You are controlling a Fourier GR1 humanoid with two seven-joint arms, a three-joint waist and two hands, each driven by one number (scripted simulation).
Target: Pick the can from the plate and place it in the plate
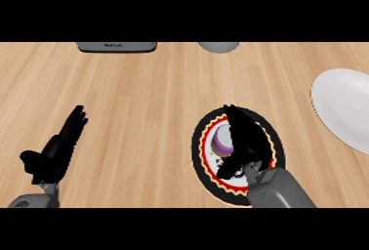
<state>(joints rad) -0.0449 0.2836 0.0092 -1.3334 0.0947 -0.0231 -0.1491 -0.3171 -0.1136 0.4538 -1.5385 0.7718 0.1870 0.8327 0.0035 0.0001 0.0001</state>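
Right hand (pixel 241 141) beside round can (pixel 221 141) on patterned plate (pixel 204 128).

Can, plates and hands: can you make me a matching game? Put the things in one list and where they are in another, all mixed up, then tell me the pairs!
Things:
1. can
2. white plate
3. left hand
4. right hand

Places:
A. at the right edge of the counter
B. open and resting at the lower left
C. standing on the patterned plate
D. over the patterned plate, right beside the can

Pairs: 1-C, 2-A, 3-B, 4-D
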